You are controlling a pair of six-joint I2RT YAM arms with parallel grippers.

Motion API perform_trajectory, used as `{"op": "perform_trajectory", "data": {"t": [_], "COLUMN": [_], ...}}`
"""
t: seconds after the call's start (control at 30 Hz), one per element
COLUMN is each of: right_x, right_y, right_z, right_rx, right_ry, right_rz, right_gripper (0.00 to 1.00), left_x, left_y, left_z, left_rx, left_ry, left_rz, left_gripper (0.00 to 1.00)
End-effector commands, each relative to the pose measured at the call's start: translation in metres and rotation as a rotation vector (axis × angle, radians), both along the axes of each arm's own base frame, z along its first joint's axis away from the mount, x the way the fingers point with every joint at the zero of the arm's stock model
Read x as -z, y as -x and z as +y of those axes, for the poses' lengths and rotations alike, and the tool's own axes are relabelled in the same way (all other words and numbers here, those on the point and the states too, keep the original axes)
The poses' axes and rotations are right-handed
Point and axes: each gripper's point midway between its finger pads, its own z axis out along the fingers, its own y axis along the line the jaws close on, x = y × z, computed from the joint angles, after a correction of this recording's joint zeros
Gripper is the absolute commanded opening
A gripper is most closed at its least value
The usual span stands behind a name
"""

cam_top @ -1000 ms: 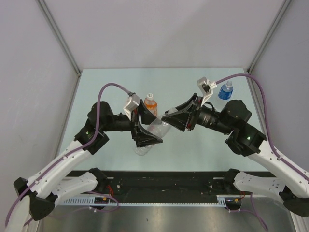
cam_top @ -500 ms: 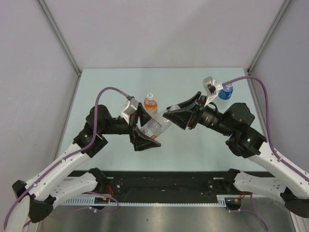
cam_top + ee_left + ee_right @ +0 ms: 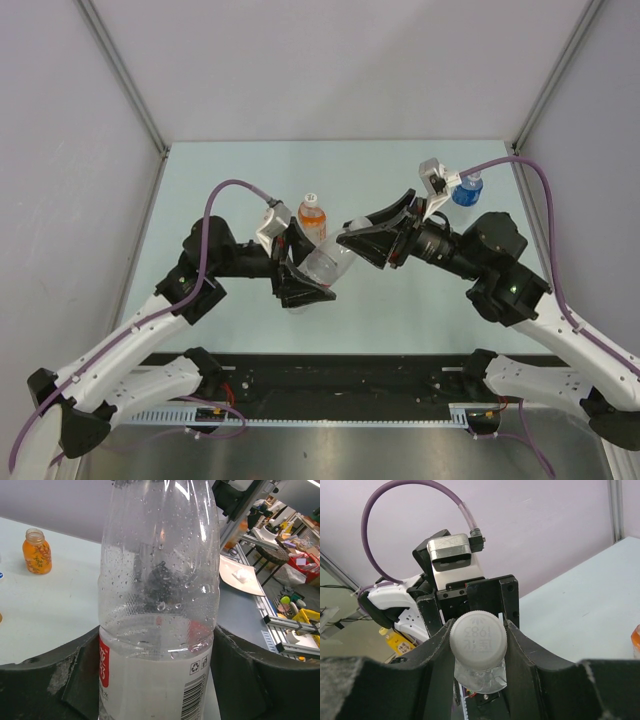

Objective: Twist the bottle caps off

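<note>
Your right tool (image 3: 355,238) is clamped on the white cap (image 3: 478,639) — still seated on the clear bottle (image 3: 160,580), over mid-worktop (image 3: 220,190). Your left tool (image 3: 300,272) grips the bottle's body.

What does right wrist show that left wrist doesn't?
Only right wrist: the white cap face-on, clamped in the right gripper, with the left arm's wrist camera and purple cable behind it.
Only left wrist: the barcode label, the droplets inside the walls, and the left gripper with a finger against each side of the body.
Both: the clear bottle, seen as neck only in right wrist and as body only in left wrist.
</note>
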Motion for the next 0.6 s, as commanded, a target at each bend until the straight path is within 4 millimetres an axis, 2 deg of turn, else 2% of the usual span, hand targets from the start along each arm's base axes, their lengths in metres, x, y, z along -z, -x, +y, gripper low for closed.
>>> {"op": "perform_trajectory", "data": {"t": [0.0,0.13,0.17,0.2,0.4,0.43,0.47,0.57], "right_x": [-0.025,-0.022,-0.021,-0.022,-0.017,-0.015,-0.014,-0.017], "right_y": [0.004,0.004,0.005,0.005,0.003,0.001,-0.001,-0.007], "right_z": [0.000,0.001,0.002,0.002,0.001,0.000,-0.001,-0.010], "right_rx": [-0.020,-0.024,-0.027,-0.026,-0.010,0.005,0.018,0.077], "right_ry": [-0.091,-0.082,-0.080,-0.081,-0.066,-0.059,-0.058,-0.066], "right_rz": [-0.016,-0.012,-0.008,-0.008,0.005,0.015,0.018,0.027], "right_gripper": [0.00,0.00,0.00,0.00,0.00,0.07,0.32,0.69], "left_x": [-0.014,-0.013,-0.012,-0.012,-0.010,-0.010,-0.008,-0.005], "left_y": [0.000,-0.003,-0.003,-0.004,-0.008,-0.011,-0.012,-0.017], "left_z": [-0.003,-0.003,-0.002,-0.003,0.000,0.001,0.001,0.004], "left_rx": [-0.004,-0.019,-0.022,-0.027,-0.062,-0.079,-0.088,-0.130], "left_ry": [0.047,0.044,0.043,0.042,0.041,0.039,0.035,0.024], "left_rz": [-0.072,-0.085,-0.087,-0.091,-0.114,-0.116,-0.115,-0.127], "left_gripper": [0.72,0.58,0.49,0.45,0.33,0.30,0.24,0.13]}}
